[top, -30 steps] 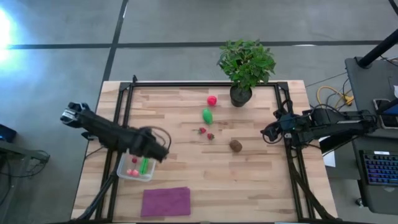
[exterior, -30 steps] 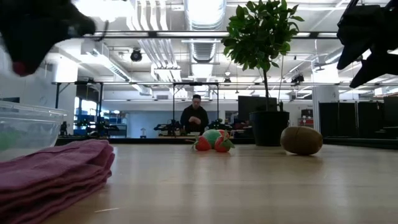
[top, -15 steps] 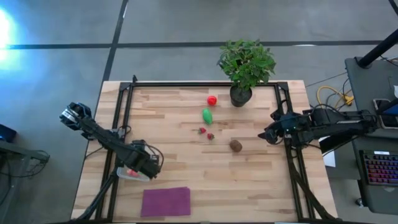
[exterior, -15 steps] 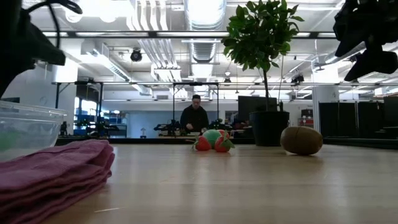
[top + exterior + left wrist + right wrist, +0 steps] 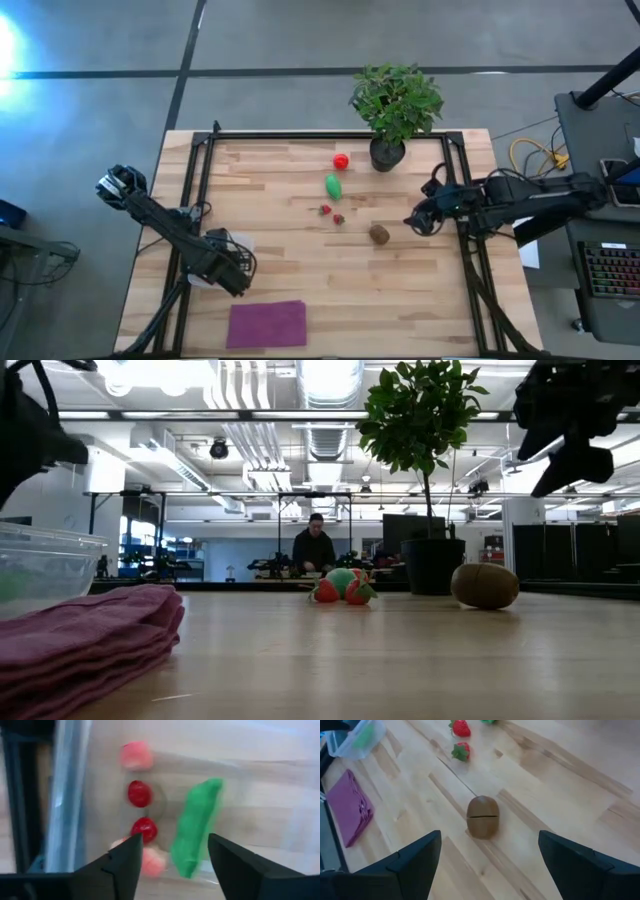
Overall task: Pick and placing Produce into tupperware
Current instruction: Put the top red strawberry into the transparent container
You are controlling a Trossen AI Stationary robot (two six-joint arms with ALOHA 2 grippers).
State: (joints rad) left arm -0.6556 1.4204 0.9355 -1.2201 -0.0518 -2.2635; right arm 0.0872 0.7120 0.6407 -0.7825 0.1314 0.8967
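Observation:
The clear tupperware [image 5: 75,795] stands near the table's left near corner. In it lie a long green piece [image 5: 196,827], red round pieces [image 5: 139,793] and pink ones [image 5: 136,755]. My left gripper [image 5: 175,840] points down over it, open, with nothing between its fingers. On the table lie a red ball [image 5: 341,161], a green oval [image 5: 333,186], two strawberries [image 5: 331,214] and a brown kiwi [image 5: 482,816]. My right gripper [image 5: 415,220] hangs open just right of the kiwi, above the table.
A potted plant [image 5: 394,105] stands at the far edge, right of the middle. A folded purple cloth [image 5: 266,324] lies at the near edge beside the tupperware. Black frame rails [image 5: 205,180] run along the table's left, right and far sides.
My left gripper has gone down and toward the table's near edge, and now stands right over the tupperware, covering it in the high view. My right gripper has moved toward the table's left, closer to the kiwi. The produce on the table has kept its place.

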